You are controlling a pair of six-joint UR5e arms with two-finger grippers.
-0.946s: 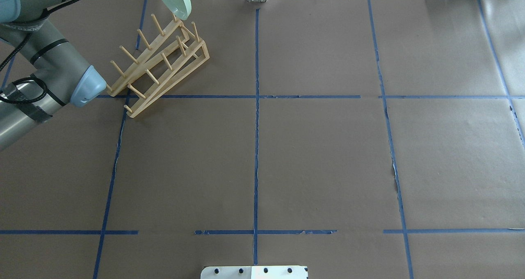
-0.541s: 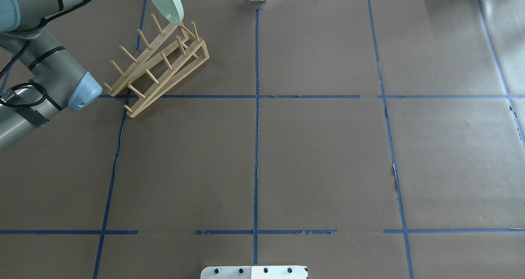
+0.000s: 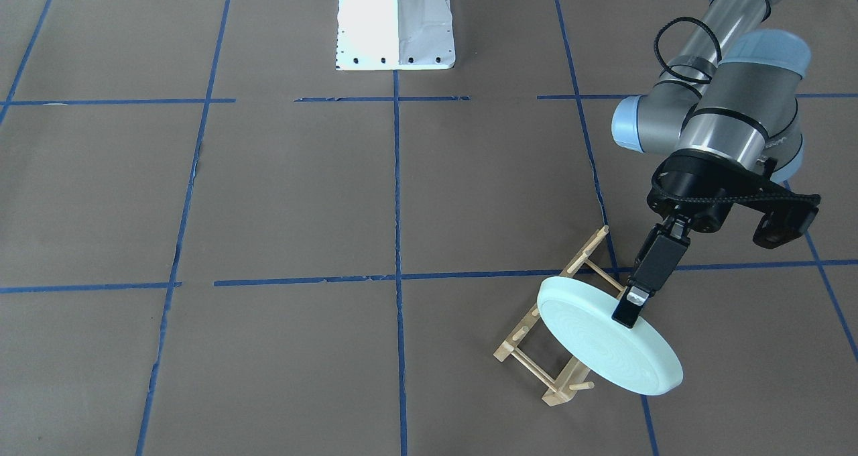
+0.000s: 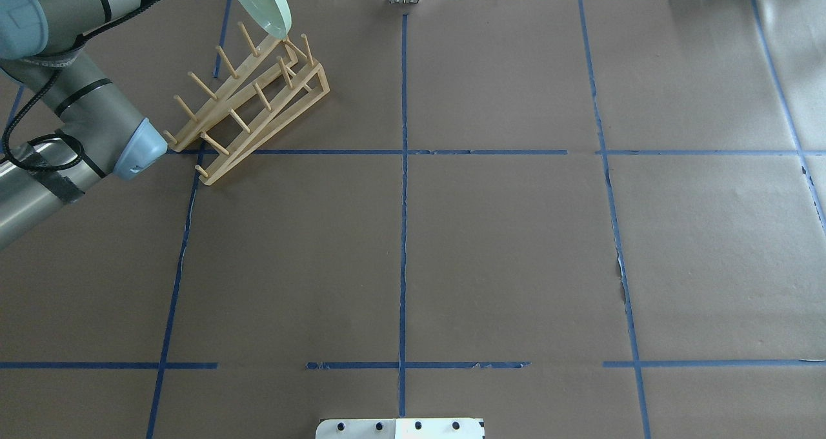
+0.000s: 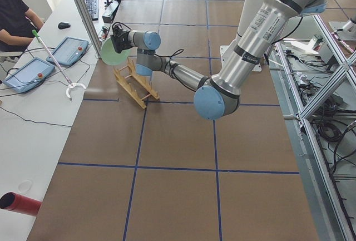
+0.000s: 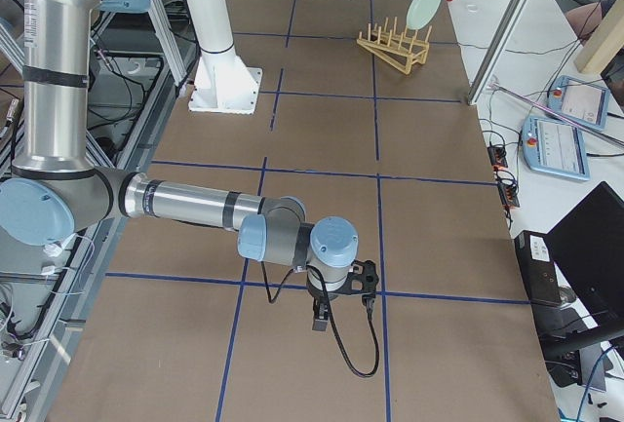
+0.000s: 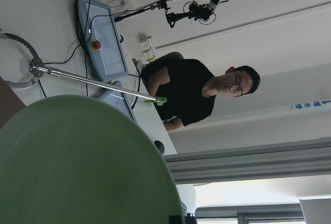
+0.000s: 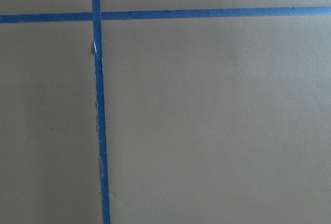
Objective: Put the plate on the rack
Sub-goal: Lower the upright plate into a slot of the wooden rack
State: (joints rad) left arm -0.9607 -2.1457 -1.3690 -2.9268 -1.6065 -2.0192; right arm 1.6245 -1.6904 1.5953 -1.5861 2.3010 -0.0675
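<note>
My left gripper [image 3: 629, 314] is shut on the upper rim of the pale mint-green plate [image 3: 606, 340] and holds it tilted on edge above the wooden rack [image 3: 529, 362]. In the overhead view the plate [image 4: 259, 1] has its lower edge right at the pegs of the far end of the rack [image 4: 251, 97]; I cannot tell whether they touch. The plate fills the lower left of the left wrist view [image 7: 77, 167]. My right gripper [image 6: 322, 317] hangs low over bare table far from the rack; I cannot tell whether it is open or shut.
The white robot base [image 3: 394, 23] stands at the table's near middle. Blue tape lines [image 4: 403, 168] cross the brown paper. Beyond the table's far edge is a white desk with teach pendants [image 5: 71, 49] and a seated person [image 5: 15, 18].
The plate has moved a little left and down, bringing its lower edge close to the rack's far-end pegs. The left arm's elbow has shifted slightly. The rack has not moved.
</note>
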